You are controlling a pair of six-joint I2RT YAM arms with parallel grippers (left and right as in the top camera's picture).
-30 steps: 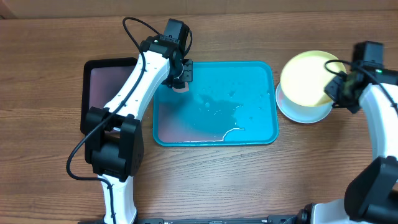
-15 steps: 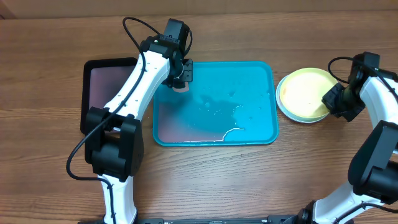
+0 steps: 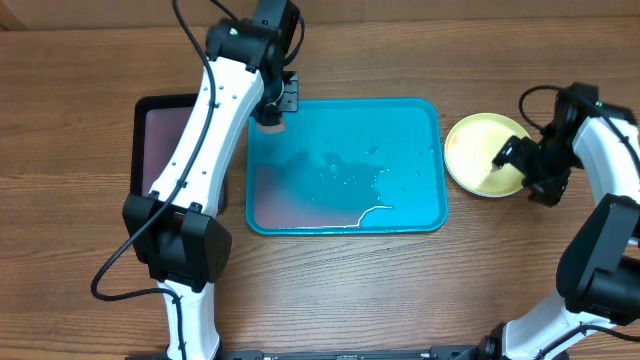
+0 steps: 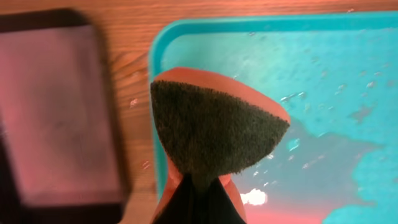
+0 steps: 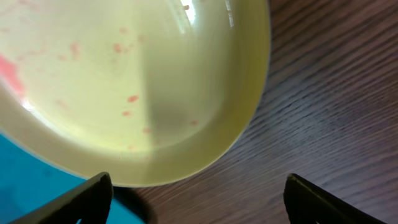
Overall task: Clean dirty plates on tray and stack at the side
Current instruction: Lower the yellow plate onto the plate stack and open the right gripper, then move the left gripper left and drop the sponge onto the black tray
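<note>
Bright even light, soft shadows, glints on tray (image 3: pixel 410 150)

No lettering, label, brand, number or sign can be read in any view. The turquoise tray (image 3: pixel 400 125), the yellow-green plate (image 3: pixel 470 150) at its three o'clock, the black tray (image 3: pixel 165 150) at its nine o'clock and the sponge (image 4: pixel 211 130) all show plain, unmarked faces.

A yellow-green plate (image 5: pixel 124 81), flecked with red spots and smeared red at its left, lies stacked on a pale blue one on a dark wood table (image 5: pixel 323 106). Below the plate, the right gripper's (image 5: pixel 202 196) black fingertips (image 5: pixel 87 199) stand wide apart. A turquoise tray (image 5: pixel 25 180) shows at the plate's lower left.
</note>
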